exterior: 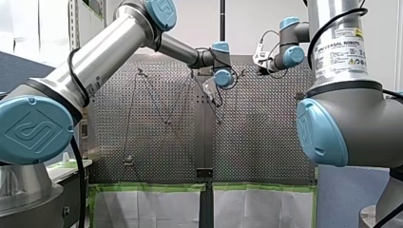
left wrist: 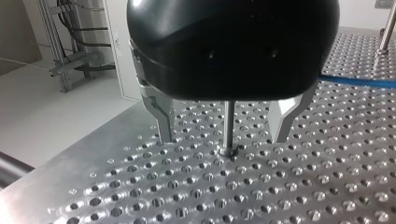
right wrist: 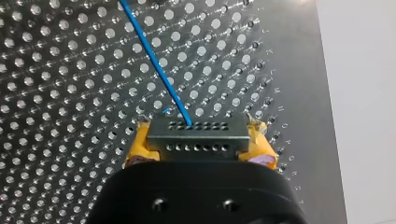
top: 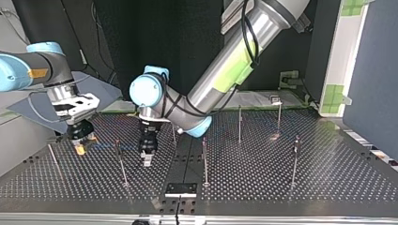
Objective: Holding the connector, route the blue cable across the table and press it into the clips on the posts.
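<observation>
My right claw [right wrist: 200, 142] grips the grey holed metal connector [right wrist: 196, 135]; its thin blue cable [right wrist: 156, 63] trails across the perforated desk [right wrist: 56, 93]. My left claw [left wrist: 223, 135] gapes near a slim metal post [left wrist: 229, 121], apparently not touching.

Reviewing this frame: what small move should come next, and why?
Probably move my left end effector away from the post toward the blue cable: it stands open clear of the post, the cable runs beside it, and my right end effector grips the connector.

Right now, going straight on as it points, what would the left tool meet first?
Probably the perforated table just below my left tool; the post seems to stand beyond its open fingers, though depth is unclear.
</observation>
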{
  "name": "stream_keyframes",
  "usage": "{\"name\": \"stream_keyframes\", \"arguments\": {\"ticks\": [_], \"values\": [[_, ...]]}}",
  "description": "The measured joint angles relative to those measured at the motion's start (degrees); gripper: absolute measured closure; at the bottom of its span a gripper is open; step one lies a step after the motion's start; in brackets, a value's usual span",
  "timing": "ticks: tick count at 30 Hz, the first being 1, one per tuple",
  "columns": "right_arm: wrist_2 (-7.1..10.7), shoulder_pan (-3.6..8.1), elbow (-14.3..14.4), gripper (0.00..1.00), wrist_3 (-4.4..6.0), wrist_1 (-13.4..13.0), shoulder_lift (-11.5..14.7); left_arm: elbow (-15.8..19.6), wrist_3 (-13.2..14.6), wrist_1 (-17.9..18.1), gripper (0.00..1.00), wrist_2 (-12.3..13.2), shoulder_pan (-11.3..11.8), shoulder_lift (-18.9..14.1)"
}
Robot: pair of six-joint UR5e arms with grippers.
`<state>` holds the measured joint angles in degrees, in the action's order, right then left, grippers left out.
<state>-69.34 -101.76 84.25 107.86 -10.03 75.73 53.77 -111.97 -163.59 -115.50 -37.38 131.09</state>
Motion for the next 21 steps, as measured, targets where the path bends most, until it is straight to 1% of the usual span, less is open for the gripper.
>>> {"name": "stream_keyframes", "arguments": {"ticks": [5, 14, 17, 21], "values": [[0.00, -0.02, 0.01, 1.00, 0.00, 0.00, 0.00, 0.04, 0.00, 0.18, 0.00, 0.80, 0.69, 0.00], [-0.01, -0.02, 0.00, 1.00, 0.00, 0.00, 0.00, 0.09, 0.01, 0.39, 0.00, 1.71, 0.94, -0.03], [-0.05, 0.06, -0.01, 1.00, 0.00, -0.01, 0.02, -0.01, 0.01, 0.20, 0.00, 0.80, 0.06, -0.03], [-0.01, 0.02, -0.01, 1.00, 0.00, 0.00, 0.02, 0.00, 0.00, 0.18, 0.00, 0.81, 0.10, -0.03]]}}
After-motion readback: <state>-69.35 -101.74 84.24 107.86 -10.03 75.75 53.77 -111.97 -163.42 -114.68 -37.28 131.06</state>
